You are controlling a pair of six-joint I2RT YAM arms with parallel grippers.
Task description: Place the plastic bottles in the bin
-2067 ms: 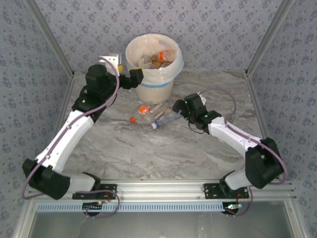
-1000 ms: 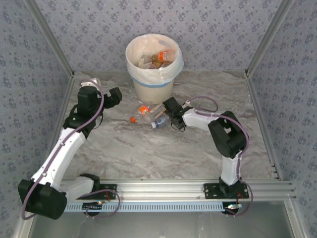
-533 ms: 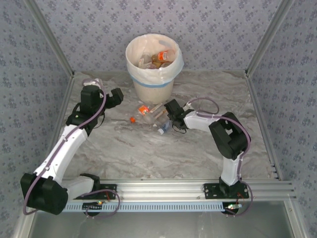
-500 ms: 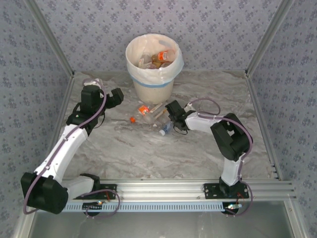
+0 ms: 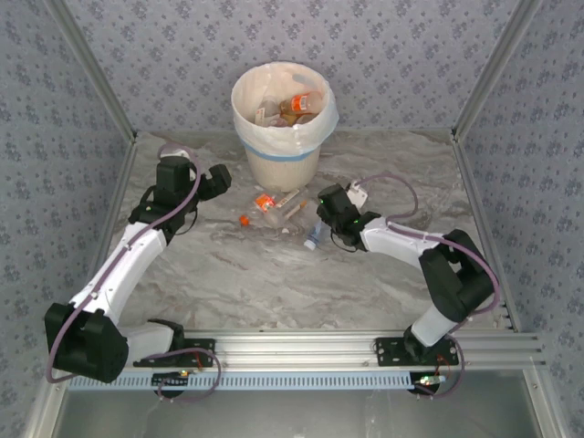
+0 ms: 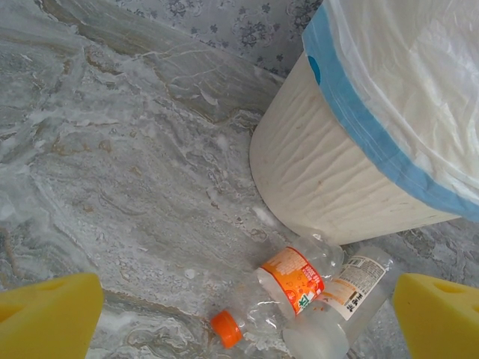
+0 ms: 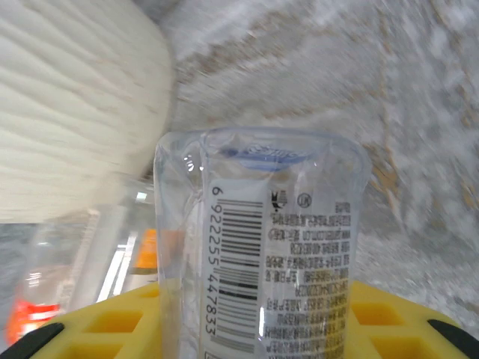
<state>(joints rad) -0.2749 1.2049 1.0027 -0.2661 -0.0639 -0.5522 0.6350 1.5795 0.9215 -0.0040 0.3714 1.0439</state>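
R arm stretched low over bench (image 5: 274, 274), R claw (image 5: 318, 226) pinching a clear bottle (image 7: 258, 247), cap down, near bin (image 5: 283, 164). L claw (image 5: 219, 179) spread wide above bench; orange-label bottle (image 6: 292, 278) lay betw. it & bin.

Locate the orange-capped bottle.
Top view: the orange-capped bottle lies on the table just before the bin, left of centre, beside a white-labelled bottle.

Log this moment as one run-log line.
phase: grasp | right gripper: shut on white-capped bottle | left gripper: open, empty | on table: orange-label bottle, white-label bottle, beside bin
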